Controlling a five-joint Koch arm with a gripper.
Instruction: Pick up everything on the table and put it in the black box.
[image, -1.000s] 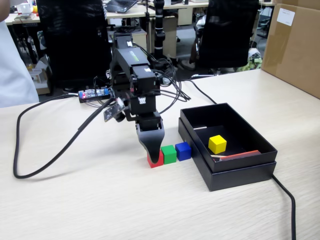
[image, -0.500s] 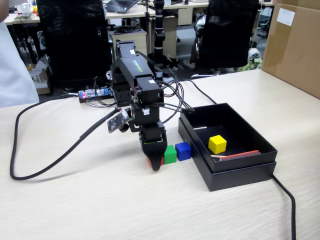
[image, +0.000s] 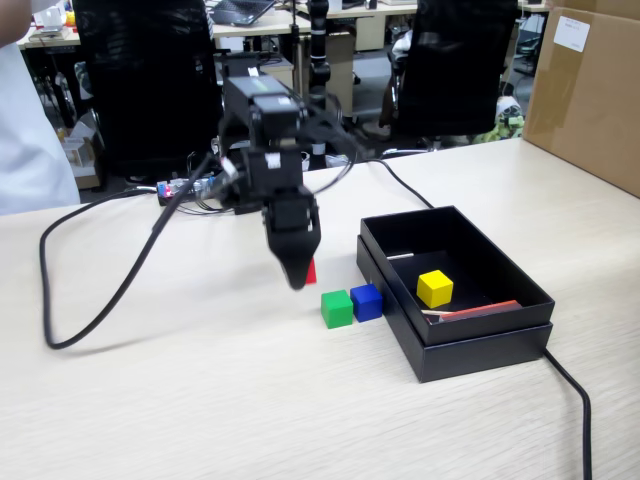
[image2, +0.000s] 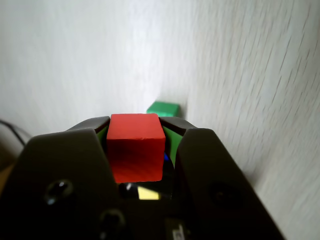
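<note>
Pincer (image: 298, 274) clamped on red cube (image2: 136, 146), held clear above tabletop (image: 200, 400). Black box (image: 470, 345) lies to right of pincer in fixed view, well apart; yellow cube (image: 434, 288) already inside. Green cube (image: 337, 308), blue cube (image: 366, 301) sit between, touching each other, to be passed over.

Red cube (image2: 135, 147) pinched between black jaws, lifted clear of the table (image: 200, 400). Green cube (image: 337, 308) and blue cube (image: 367, 301) touching side by side on pale beige wood-grain, just beside the black box (image: 480, 345). 1 yellow cube (image: 434, 288) resting inside.
</note>
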